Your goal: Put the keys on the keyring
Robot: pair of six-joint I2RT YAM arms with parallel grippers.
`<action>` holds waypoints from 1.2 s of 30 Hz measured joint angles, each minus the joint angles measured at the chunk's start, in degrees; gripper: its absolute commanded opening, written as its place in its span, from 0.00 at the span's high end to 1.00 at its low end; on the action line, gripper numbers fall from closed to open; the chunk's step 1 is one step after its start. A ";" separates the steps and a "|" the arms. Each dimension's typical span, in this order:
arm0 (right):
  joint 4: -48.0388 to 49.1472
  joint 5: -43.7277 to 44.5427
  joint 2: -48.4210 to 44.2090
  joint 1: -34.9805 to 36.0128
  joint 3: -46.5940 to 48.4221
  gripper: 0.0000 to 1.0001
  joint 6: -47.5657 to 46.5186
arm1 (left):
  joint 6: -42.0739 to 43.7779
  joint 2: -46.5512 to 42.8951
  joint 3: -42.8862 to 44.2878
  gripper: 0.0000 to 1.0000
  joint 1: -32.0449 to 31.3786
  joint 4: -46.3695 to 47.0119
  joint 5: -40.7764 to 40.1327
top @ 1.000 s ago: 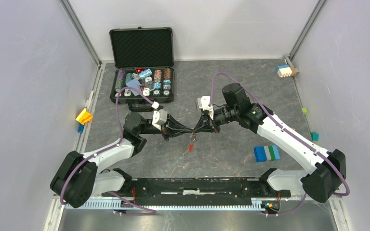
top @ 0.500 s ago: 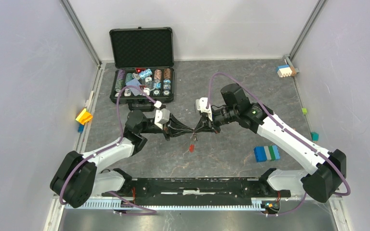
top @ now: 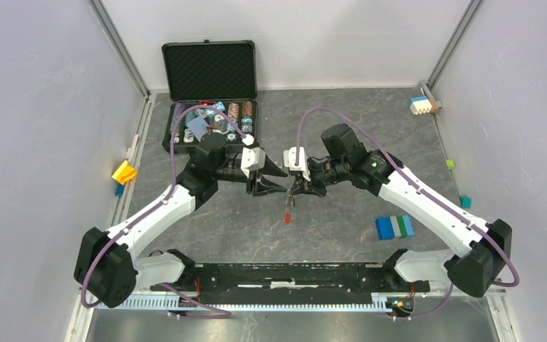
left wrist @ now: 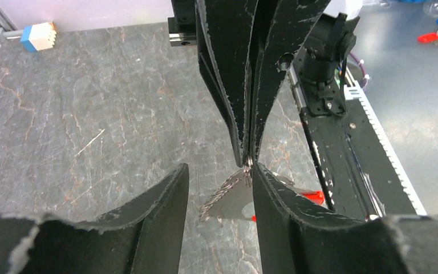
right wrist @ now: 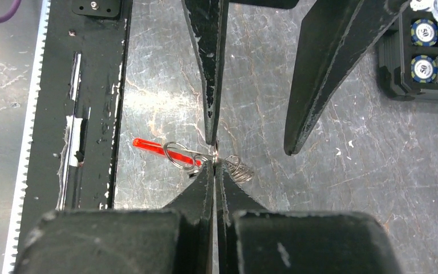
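Right jaws fully closed, fingertips pinching the thin silvery metal chain-loop keyring on the wire where ring meets chain. Its flat bright red plastic tag hangs off the ring beyond the pinch. Left jaws about half open, nothing in them; they straddle the pinch point, one finger with its tip just beside the right tips, the other off to the side and apart from the metal. Keyring is held up over the middle of the grey marbled bench, between the two arms; the tag hangs clear of the surface. Small black-headed key not clearly made out in any view, so can't say whether it's on or off the ring. Handling, as a judgement: keyring very light, chain limp and likely to swing and twist. Ring wire is stiff but thin and slick, and could slip from a fingertip pinch. Tag is the only broad flat part, so the best spot for a steady hold, leaving the ring free for threading. Key is tiny; take it by the plastic head. Open black poker-chip case at far left corner, well apart.
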 measured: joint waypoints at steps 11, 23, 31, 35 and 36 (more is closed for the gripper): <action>-2.73 3.04 2.58 0.59 2.32 1.00 0.46 | 7.58 0.02 3.19 0.57 -0.90 -14.45 -0.96; -2.75 4.17 3.13 1.29 3.17 1.00 1.16 | 4.04 1.81 2.89 0.79 -1.81 -8.39 -1.05; -2.89 5.14 3.78 1.33 3.30 1.00 1.55 | 3.13 1.97 2.12 0.98 -1.88 -7.72 -1.05; -2.93 5.68 3.85 1.33 3.30 1.00 1.77 | 3.10 1.97 1.79 0.98 -1.90 -7.50 -0.92; -2.91 5.86 3.85 1.33 3.30 1.00 1.86 | 3.10 1.95 1.64 0.98 -1.88 -7.15 -0.94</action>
